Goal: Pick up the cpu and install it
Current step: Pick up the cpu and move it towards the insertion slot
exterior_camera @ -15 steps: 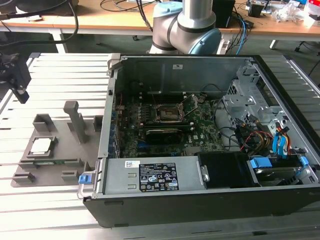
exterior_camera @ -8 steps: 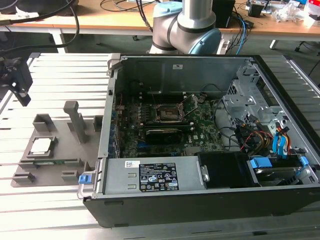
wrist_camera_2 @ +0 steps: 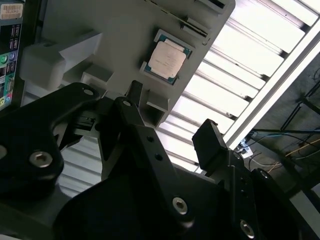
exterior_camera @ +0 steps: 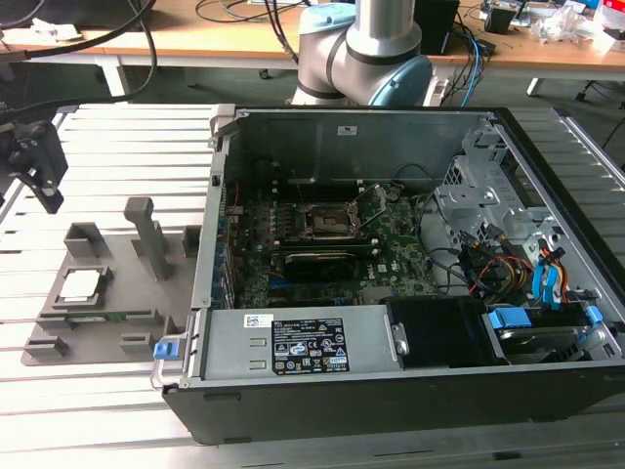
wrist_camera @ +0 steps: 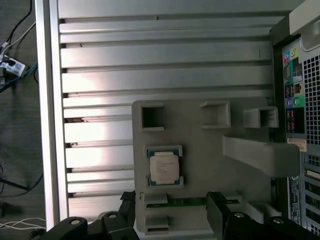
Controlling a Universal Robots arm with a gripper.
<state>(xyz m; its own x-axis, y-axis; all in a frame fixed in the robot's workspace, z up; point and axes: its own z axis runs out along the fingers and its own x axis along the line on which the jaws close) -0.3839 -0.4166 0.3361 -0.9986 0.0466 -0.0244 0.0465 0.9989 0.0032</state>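
The cpu (exterior_camera: 80, 285) is lying flat, metal top up, in a shallow square pocket on the gray tray (exterior_camera: 117, 288), which is sitting on the slatted table (exterior_camera: 117, 147) at the exterior view's left, just beside the open case (exterior_camera: 391, 415). The gripper (wrist_camera: 171, 200) is hovering above the tray, near the chip but apart from it. In both wrist views its two black fingers (wrist_camera: 216, 202) are standing wide apart with nothing between them, so it is carrying nothing. The socket (exterior_camera: 327, 220) on the board inside the case is sitting open and unfilled, well apart from the chip. The chip is probably very light and quite stiff. Its smooth lid is likely slippery, and its underside contacts and thin board are likely fragile. The safest hold therefore looks to be on two opposite edges of the blue-green rim, squeezed gently and kept level. The pocket's low walls are leaving little edge exposed, so the fingers would have to come down squarely. By count there are one cpu, one tray, one case, one socket, one gripper with two fingers, and one thin green memory stick (wrist_camera: 192, 201) lying in a slot just beside the chip.
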